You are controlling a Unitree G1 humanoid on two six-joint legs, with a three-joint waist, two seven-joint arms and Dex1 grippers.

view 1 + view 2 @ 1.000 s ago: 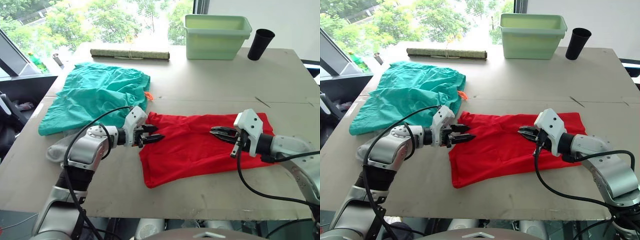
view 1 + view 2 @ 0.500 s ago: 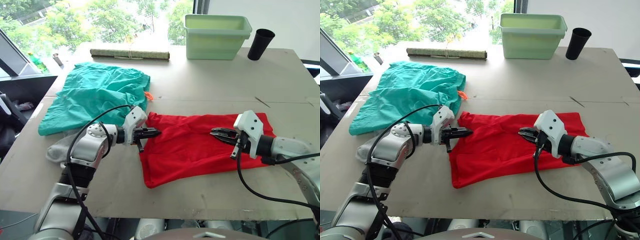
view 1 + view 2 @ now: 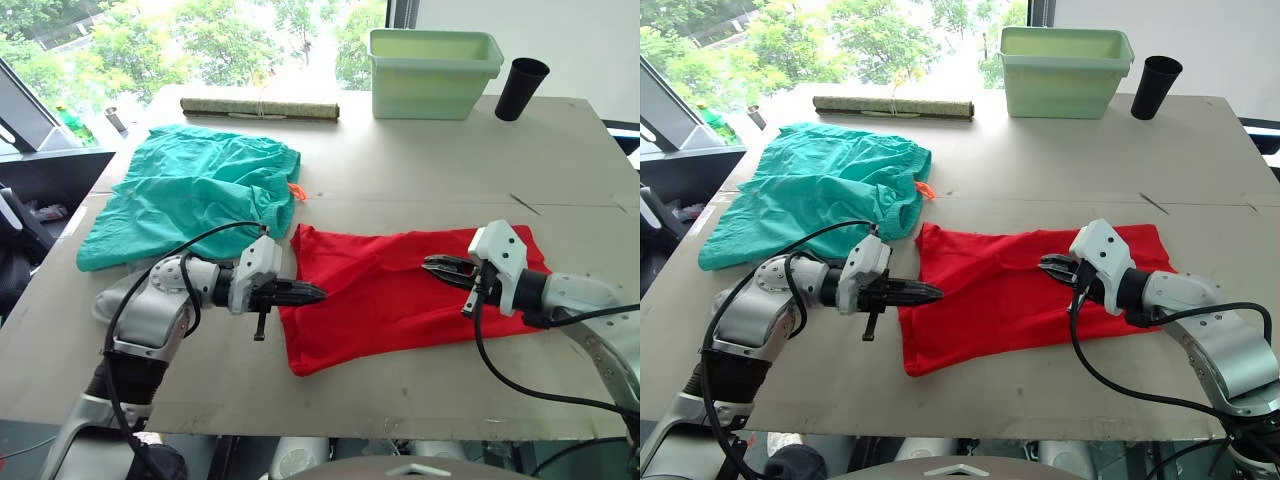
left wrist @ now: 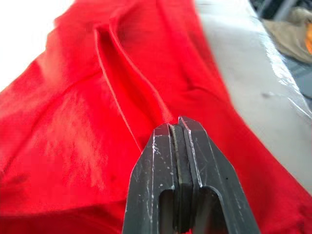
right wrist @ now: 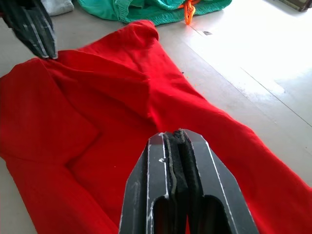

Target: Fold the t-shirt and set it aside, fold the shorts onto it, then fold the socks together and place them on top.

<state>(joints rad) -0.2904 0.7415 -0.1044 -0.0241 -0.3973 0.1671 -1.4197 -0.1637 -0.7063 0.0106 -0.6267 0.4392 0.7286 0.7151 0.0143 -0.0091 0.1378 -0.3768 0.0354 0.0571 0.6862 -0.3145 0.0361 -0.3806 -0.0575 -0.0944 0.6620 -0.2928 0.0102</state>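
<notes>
Red cloth lies across the near half of a pale wooden table (image 3: 400,190) in the head camera: the t-shirt (image 3: 390,300), spread wide and rumpled, folded over on itself. To its left and farther back lie the shorts (image 3: 190,195), teal-green, with an orange drawstring cord (image 3: 296,190) poking out at the edge nearest the shirt. A pale grey bit of the socks (image 3: 118,298) shows at the table's left edge, just beside the left arm. The left gripper (image 3: 308,294) points at the shirt's left edge, fingers pressed together, tips touching the red fabric. The right gripper (image 3: 436,266) rests over the shirt's right half, fingers also closed. At the far edge stand a pale green bin (image 3: 433,72), a black cup (image 3: 521,88) to its right, and a long rolled mat (image 3: 259,108) to its left. From the left wrist, the two black fingers (image 4: 163,161) meet with no gap over a raised crease of red cloth; whether any fabric is caught between them is unclear. From the right wrist, that arm's fingers (image 5: 158,180) are pressed shut above the shirt, with the other gripper, the orange cord and green shorts beyond.
</notes>
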